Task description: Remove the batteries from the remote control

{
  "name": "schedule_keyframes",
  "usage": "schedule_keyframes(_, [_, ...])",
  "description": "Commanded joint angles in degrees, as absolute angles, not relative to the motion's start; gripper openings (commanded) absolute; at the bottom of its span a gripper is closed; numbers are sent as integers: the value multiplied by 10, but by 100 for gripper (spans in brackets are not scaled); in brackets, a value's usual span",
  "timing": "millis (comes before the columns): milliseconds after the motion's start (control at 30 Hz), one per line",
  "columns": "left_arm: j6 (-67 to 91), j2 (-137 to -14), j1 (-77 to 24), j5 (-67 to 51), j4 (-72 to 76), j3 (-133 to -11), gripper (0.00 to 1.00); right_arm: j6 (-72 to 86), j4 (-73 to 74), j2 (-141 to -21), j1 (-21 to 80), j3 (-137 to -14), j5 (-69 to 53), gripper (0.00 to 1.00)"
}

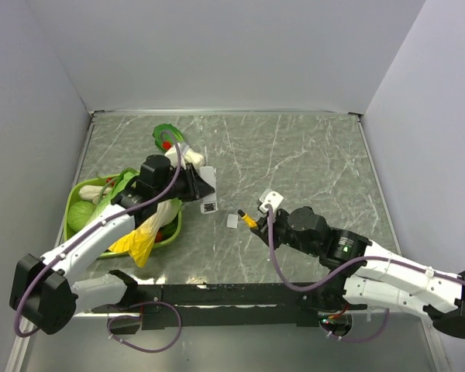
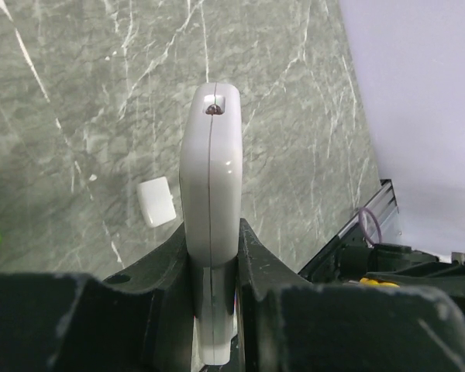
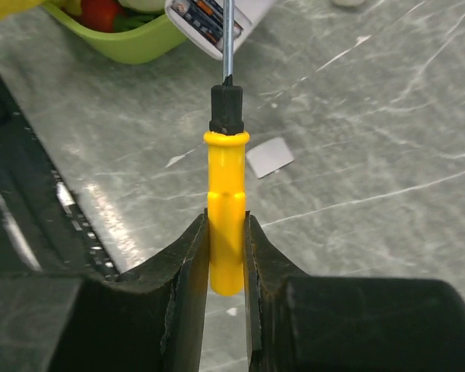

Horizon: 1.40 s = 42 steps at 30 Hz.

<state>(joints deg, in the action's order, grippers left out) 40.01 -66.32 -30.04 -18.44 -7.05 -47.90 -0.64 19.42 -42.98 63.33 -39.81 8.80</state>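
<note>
My left gripper [image 1: 195, 188] [image 2: 215, 242] is shut on the white remote control [image 1: 208, 198] [image 2: 210, 174], held edge-on above the table. In the right wrist view the remote's open compartment [image 3: 208, 18] shows the batteries [image 3: 198, 13] still inside, dark with orange marks. My right gripper [image 1: 263, 216] [image 3: 226, 232] is shut on the yellow screwdriver [image 1: 250, 220] [image 3: 225, 209]. Its metal shaft [image 3: 227, 39] points at the open compartment, and the tip looks to be at or just over it. The small grey cover [image 1: 232, 221] [image 2: 156, 201] [image 3: 270, 157] lies on the table between the two grippers.
A green bowl [image 1: 74, 203] [image 3: 132, 46] with vegetables and a yellow bag [image 1: 138, 241] sits at the left under my left arm. A green and red item [image 1: 167, 137] and a white piece [image 1: 191, 158] lie behind it. Walls enclose the marble table [image 1: 310, 163].
</note>
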Motion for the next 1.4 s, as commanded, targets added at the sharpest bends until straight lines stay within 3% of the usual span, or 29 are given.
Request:
schedule_keyframes(0, [359, -633, -299, -171, -97, -503, 1, 94, 211, -432, 611, -394, -36, 0])
schedule_keyframes(400, [234, -555, -331, -220, 50, -405, 1, 295, 152, -473, 530, -351, -309, 0])
schedule_keyframes(567, [177, -580, -335, -219, -15, -453, 1, 302, 157, -485, 521, -369, -314, 0])
schedule_keyframes(933, [163, -552, -352, -207, 47, -414, 1, 363, 61, -529, 476, -331, -339, 0])
schedule_keyframes(1367, [116, -537, -357, -234, 6, -425, 1, 403, -23, -584, 444, -323, -396, 0])
